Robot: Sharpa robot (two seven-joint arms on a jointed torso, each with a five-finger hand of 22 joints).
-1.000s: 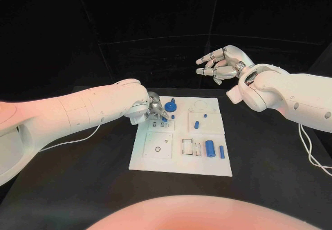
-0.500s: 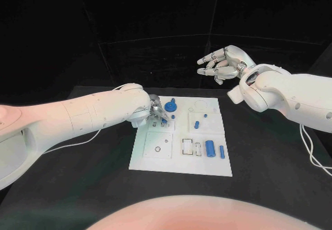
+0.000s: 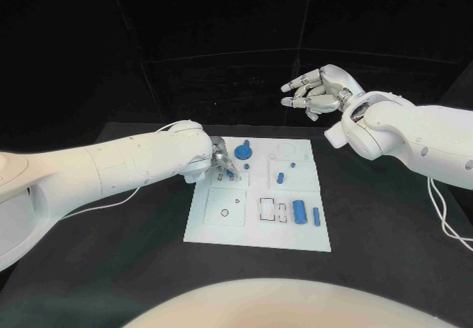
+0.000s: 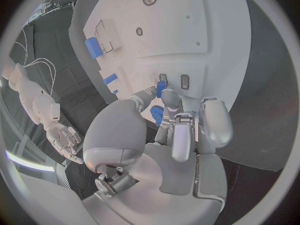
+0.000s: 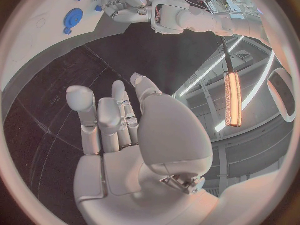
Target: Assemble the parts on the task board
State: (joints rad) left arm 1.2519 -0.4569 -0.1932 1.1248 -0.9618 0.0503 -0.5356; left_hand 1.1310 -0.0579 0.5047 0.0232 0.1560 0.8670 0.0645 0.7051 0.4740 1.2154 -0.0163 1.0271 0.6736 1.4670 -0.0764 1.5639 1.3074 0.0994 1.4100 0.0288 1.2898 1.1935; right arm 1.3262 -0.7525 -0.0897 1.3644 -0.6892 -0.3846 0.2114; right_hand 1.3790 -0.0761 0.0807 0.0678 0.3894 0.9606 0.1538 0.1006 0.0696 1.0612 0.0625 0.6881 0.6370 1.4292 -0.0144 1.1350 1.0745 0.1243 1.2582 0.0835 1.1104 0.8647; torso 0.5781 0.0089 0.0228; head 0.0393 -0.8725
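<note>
Parts, small and blue, sit scattered over the white task board (image 3: 258, 232) in the middle of the black table (image 3: 128, 260). A round gear-like part (image 3: 243, 152) stands near the board's far edge, a short peg (image 3: 280, 178) lies toward the centre, and a thick cylinder (image 3: 299, 210) with a thin pin (image 3: 316, 216) just beside it lies in the near right area. The left hand (image 3: 219, 162) is down over the board's far left corner, its fingers curled together around a small blue part (image 4: 160, 88). In the left wrist view the fingertips (image 4: 150, 92) pinch that piece right at two small rectangular slots (image 4: 184, 81) in the board, the piece touching or almost touching the surface; which is hard to tell. The right hand (image 3: 317, 89) hangs in the air beyond the board's far right corner, well apart from it, fingers loosely bent and spread with nothing in them.
</note>
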